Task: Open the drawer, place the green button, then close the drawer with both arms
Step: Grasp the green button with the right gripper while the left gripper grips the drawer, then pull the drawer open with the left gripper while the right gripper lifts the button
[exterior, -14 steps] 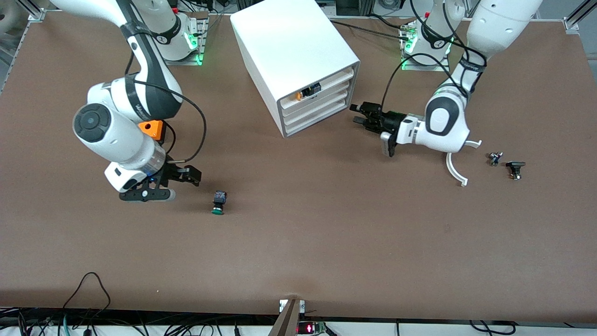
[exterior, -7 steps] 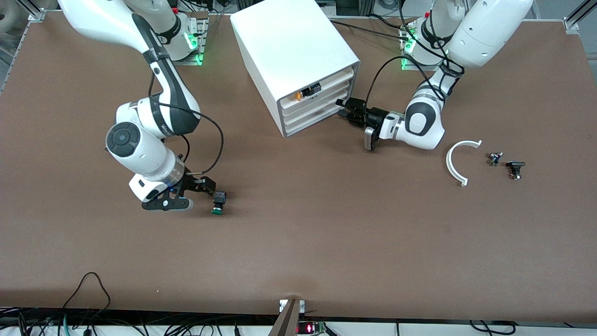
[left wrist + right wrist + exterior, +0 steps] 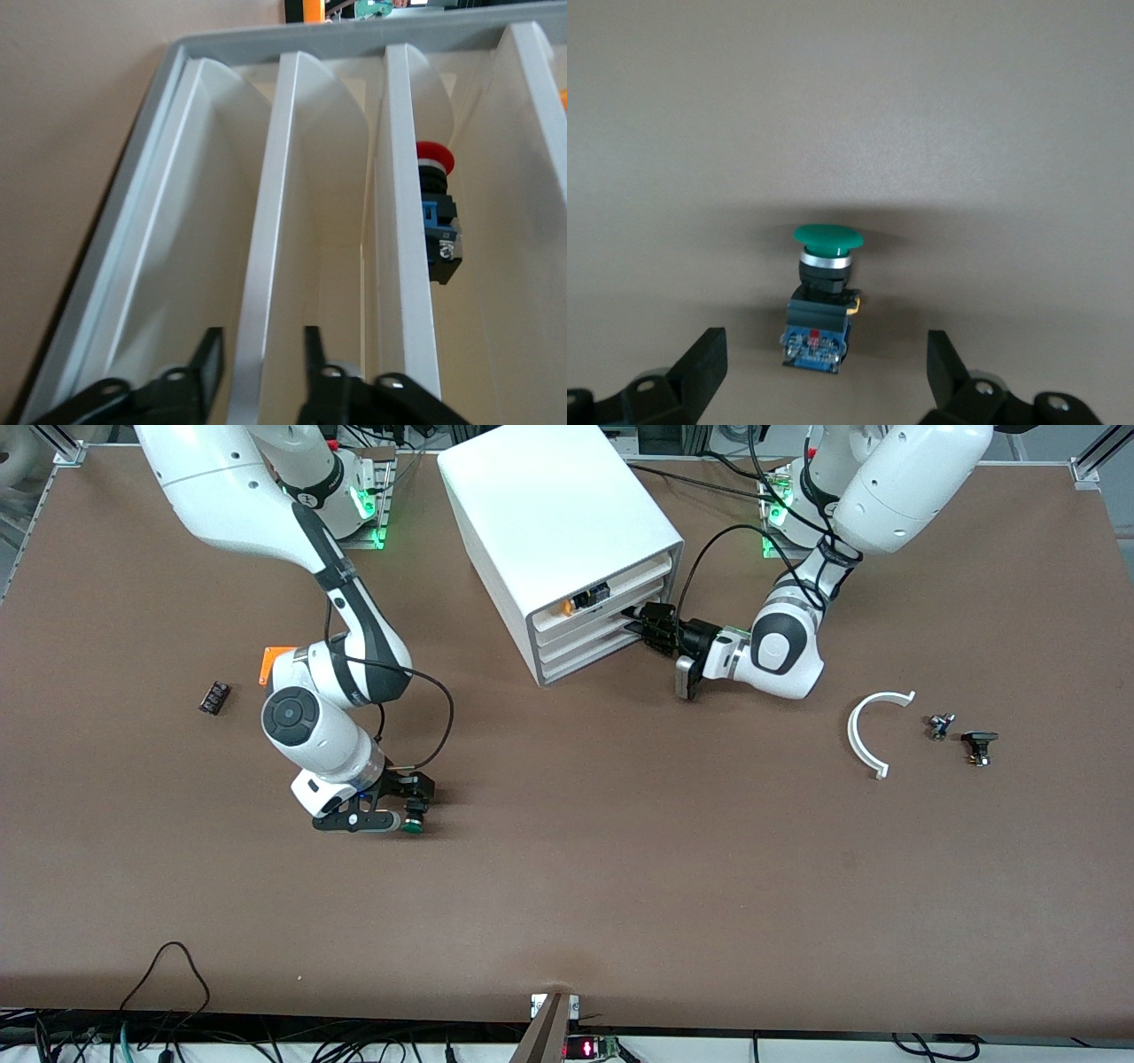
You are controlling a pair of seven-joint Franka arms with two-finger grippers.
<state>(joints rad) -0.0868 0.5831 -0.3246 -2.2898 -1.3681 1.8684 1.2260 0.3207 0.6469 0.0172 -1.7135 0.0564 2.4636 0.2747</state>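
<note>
The green-capped button (image 3: 413, 821) lies on its side on the table, nearer the front camera than the cabinet (image 3: 554, 522). My right gripper (image 3: 410, 804) is low over it and open. In the right wrist view the button (image 3: 824, 297) lies between the spread fingers (image 3: 704, 363), untouched. My left gripper (image 3: 638, 622) is at the cabinet's front, partly closed. In the left wrist view its fingers (image 3: 209, 354) straddle the white lip of a drawer (image 3: 266, 221) below the one with the orange-and-black part. All the drawers look shut.
An orange cube (image 3: 275, 662) and a small black block (image 3: 214, 696) lie toward the right arm's end. A white curved piece (image 3: 864, 735) and two small parts (image 3: 941, 726) (image 3: 979, 746) lie toward the left arm's end. A red-capped button (image 3: 436, 204) shows in another drawer.
My right gripper has moved down to the button and now brackets it. My left gripper has moved down and across to the cabinet's drawer fronts. The button has not moved.
</note>
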